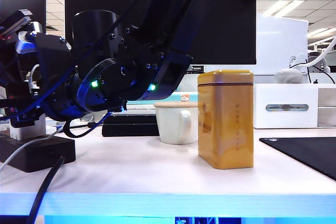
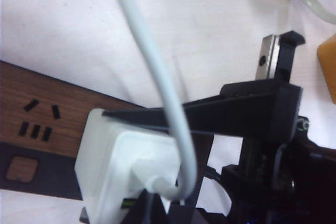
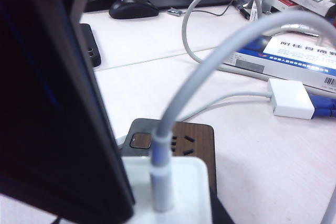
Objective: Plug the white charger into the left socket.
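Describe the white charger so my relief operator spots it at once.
Find the long black power strip with a wood-grain top at the table's left end. On it sits the small white rectangular plastic charger, a thin white cable arching from its top. Unlike the white adapter block lying on the table, it is pinched in the right gripper jaws.

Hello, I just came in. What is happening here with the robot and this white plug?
The robot is plugging the white charger into the black power strip. The left gripper is shut, its dark finger lying across the charger's top, and the right gripper grips the charger's side. The charger sits on the strip; whether its prongs are fully in cannot be seen. A mug and yellow tin stand nearby.
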Controlling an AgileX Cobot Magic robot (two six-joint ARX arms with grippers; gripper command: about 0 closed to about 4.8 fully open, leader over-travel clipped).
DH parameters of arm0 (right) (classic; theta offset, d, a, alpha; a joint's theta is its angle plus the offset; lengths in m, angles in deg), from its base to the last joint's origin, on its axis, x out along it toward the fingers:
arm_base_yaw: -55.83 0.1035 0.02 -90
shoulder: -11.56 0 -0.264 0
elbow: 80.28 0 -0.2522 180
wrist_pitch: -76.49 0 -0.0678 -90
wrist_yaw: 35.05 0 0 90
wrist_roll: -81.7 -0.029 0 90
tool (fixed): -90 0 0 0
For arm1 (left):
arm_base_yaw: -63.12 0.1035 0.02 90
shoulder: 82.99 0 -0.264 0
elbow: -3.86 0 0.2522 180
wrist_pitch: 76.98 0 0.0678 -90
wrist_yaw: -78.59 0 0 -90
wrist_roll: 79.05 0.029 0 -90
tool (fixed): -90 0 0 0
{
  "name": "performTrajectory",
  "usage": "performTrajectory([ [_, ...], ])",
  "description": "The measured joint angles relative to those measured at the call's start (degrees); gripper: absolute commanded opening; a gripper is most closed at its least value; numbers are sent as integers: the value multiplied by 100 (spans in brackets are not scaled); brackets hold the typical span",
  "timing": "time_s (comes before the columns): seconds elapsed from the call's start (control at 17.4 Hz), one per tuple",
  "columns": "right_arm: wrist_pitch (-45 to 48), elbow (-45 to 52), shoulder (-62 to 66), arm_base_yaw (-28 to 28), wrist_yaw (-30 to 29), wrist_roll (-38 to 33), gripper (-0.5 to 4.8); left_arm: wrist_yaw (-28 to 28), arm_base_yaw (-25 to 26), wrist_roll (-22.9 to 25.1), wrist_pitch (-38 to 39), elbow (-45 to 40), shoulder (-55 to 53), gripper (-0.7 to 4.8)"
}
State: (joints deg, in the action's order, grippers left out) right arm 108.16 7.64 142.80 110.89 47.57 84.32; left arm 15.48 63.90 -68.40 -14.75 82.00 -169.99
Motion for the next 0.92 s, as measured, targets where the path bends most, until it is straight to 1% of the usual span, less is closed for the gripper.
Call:
performTrajectory([
  [0.11,-26,-2,-7,0,9,-11,225,-28,-2,0,4,2,2,-6],
  [0.17,-52,-4,-17,0,7,-9,235,-31,-4,0,4,2,4,-6],
  [0.29,-175,-2,-81,0,9,-11,288,-33,-7,-4,9,2,2,-6],
  [0.46,-439,37,-280,-7,-98,-83,286,-160,24,-28,42,15,22,-6],
  [0.8,-612,48,-372,-26,-221,-74,283,-155,24,-68,46,15,24,-6],
  [0.92,-839,57,-461,-85,-387,13,284,-155,26,-109,44,15,22,-6],
])
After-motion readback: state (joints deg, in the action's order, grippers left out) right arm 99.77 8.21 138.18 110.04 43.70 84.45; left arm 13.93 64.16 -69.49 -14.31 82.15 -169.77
